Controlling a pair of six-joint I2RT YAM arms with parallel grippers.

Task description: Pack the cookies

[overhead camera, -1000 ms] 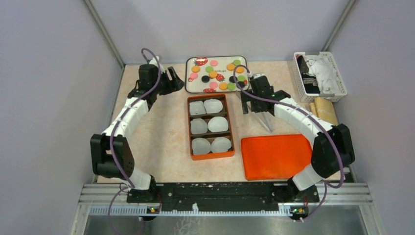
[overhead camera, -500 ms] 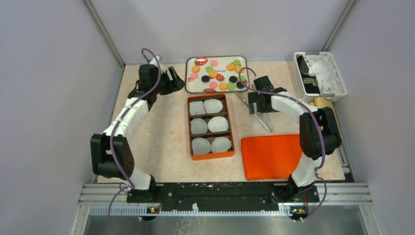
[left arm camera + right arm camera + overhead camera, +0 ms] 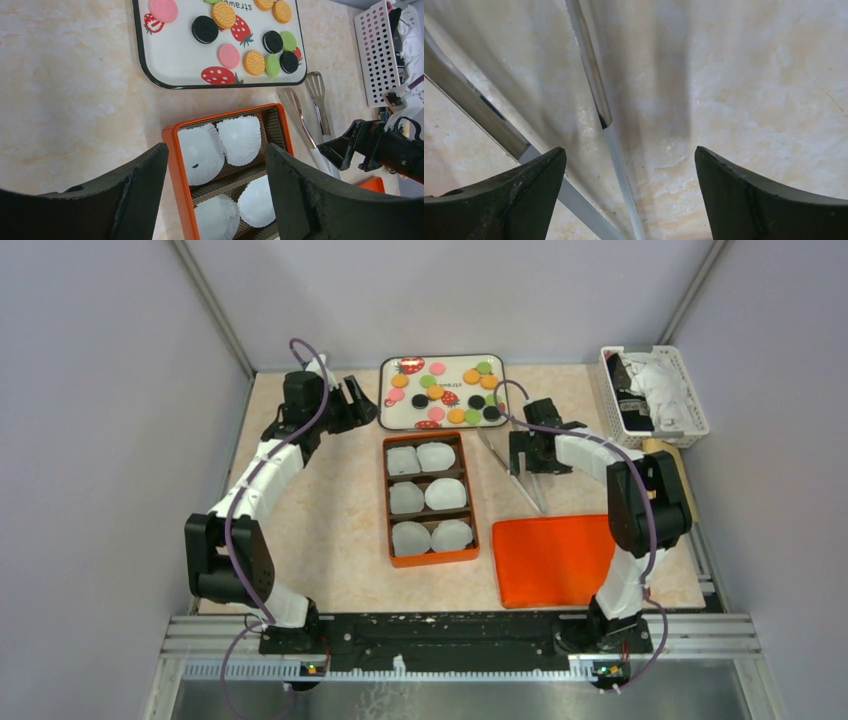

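Several cookies (image 3: 437, 392), flat round discs in black, green, orange and pink, lie on a white strawberry-print tray (image 3: 382, 395) at the back; they also show in the left wrist view (image 3: 205, 29). My left gripper (image 3: 358, 405) is open and empty, held in the air left of the tray; its wrist view (image 3: 216, 150) looks down on the box. My right gripper (image 3: 530, 462) is open, low over metal tongs (image 3: 520, 480) lying on the table. In the right wrist view the gripper (image 3: 630, 155) straddles one tong arm (image 3: 591, 70) without touching it.
An orange box (image 3: 386, 500) with six white paper cups (image 3: 407, 498) sits mid-table, below the tray. Its orange lid (image 3: 565, 558) lies at the front right. A white basket (image 3: 655, 395) stands at the back right. The tongs (image 3: 300, 112) lie between box and right arm.
My right arm has lowered its gripper over the tongs. The left arm has not moved.
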